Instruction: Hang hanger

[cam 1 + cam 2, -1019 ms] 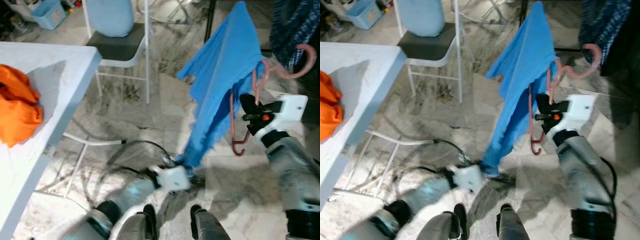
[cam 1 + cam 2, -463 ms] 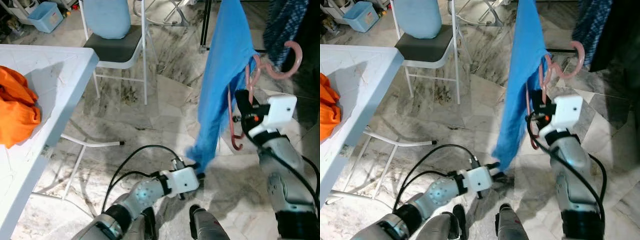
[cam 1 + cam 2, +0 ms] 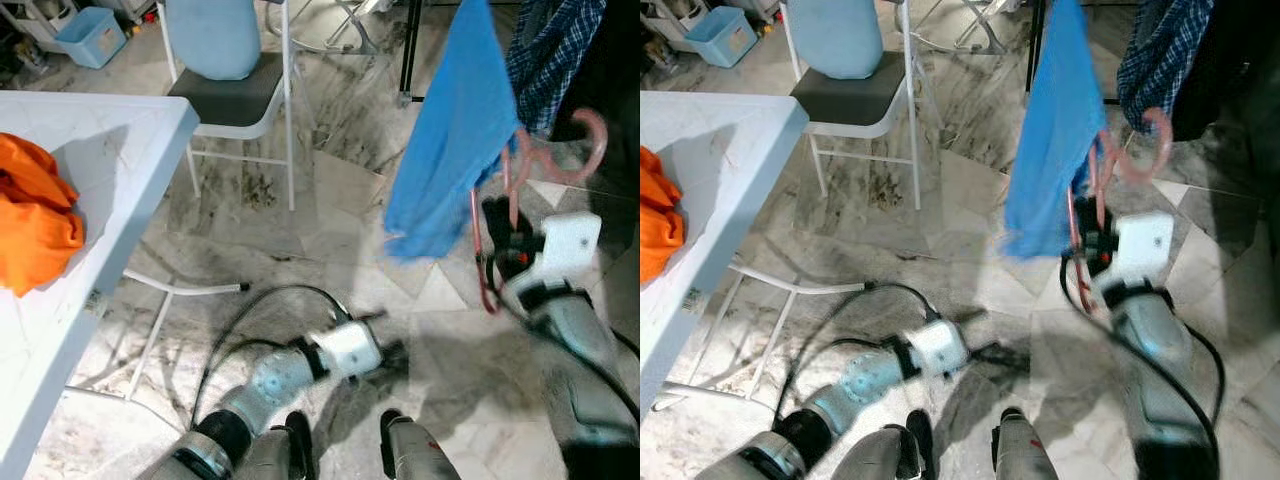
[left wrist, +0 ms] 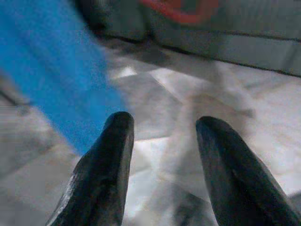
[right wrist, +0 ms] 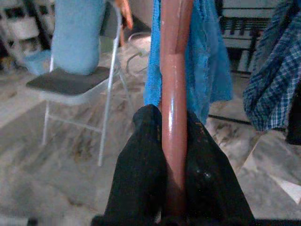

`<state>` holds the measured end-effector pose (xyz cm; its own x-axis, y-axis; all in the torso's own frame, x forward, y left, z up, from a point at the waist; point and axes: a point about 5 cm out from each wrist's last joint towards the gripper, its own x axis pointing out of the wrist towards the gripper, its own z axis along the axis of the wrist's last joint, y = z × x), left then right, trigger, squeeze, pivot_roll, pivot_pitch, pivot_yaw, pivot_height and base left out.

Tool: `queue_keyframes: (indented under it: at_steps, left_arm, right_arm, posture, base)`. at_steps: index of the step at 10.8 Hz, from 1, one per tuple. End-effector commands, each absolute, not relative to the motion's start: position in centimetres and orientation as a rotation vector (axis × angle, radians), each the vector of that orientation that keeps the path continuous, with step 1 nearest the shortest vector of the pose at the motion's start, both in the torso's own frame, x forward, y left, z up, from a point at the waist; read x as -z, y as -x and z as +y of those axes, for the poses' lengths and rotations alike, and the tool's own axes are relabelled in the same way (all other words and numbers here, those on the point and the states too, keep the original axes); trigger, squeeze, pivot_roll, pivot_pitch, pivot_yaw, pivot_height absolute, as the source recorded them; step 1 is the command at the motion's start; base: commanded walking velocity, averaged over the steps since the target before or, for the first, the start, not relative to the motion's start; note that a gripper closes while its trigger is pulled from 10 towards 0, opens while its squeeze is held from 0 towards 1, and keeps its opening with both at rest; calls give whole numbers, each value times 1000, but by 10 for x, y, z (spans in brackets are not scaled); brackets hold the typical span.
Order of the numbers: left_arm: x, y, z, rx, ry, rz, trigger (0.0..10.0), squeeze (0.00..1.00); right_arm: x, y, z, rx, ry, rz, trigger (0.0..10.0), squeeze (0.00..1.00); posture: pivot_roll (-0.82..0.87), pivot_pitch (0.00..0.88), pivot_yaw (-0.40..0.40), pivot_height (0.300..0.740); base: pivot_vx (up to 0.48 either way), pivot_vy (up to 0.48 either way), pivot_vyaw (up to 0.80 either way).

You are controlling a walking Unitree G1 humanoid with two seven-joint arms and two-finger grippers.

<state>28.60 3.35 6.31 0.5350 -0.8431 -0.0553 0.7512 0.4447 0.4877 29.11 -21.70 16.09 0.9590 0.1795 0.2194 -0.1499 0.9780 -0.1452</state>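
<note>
Marble floor (image 3: 250, 230) lies under the robot, with a white worktop (image 3: 110, 130) on its left that carries an orange cloth (image 3: 35, 215), and a folding chair (image 3: 235, 95) stands further back. On the right side, the right hand (image 3: 505, 235) is clenched around the pink hanger (image 3: 520, 190); the wrist view shows the two black fingers (image 5: 141, 179) pressing the pink bar from both sides. A blue cloth (image 3: 455, 140) hangs over this hanger and drops on the side toward the chair, and its lower edge is clear of the floor. The hook of the hanger points up and to the right, above the hand, near a checked garment (image 3: 555, 50) that hangs at the top right. I judge that the step in hand is holding the loaded hanger before taking it to the place where the clothes hang; the rail itself cannot be seen. The next move calls for lifting the hook higher and bringing it over a rail, keeping the hanger level so the cloth does not slide off. The left hand (image 3: 385, 350) is well above the floor, with its fingers (image 4: 101, 174) spread apart and holding nothing.
</note>
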Motion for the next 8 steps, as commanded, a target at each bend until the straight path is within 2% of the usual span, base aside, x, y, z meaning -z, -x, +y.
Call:
queue_keyframes:
  at_steps: [1, 3, 5, 8]
  left_arm:
    - [-72, -299, 47, 902, -489, -223, 10000, 1000]
    - [-94, -319, 64, 829, -528, -275, 10000, 1000]
    - [-126, -338, 89, 835, -734, -388, 10000, 1000]
    - [-154, -352, 99, 893, -967, -465, 10000, 1000]
  right_arm:
    - [-155, -283, -215, -220, 161, -228, 10000, 0]
    - [-145, -272, -228, -245, 200, -183, 10000, 0]
    - [-136, -255, -242, -399, 271, -93, 10000, 0]
    - [-134, -238, -239, -638, 316, 13, 10000, 0]
  posture:
    - [-242, 257, 111, 740]
    - [-240, 257, 106, 740]
    - [-244, 258, 115, 740]
    - [-262, 267, 145, 740]
  base:
    - [0, 0, 0]
    - [0, 0, 0]
    - [0, 0, 0]
    - [0, 0, 0]
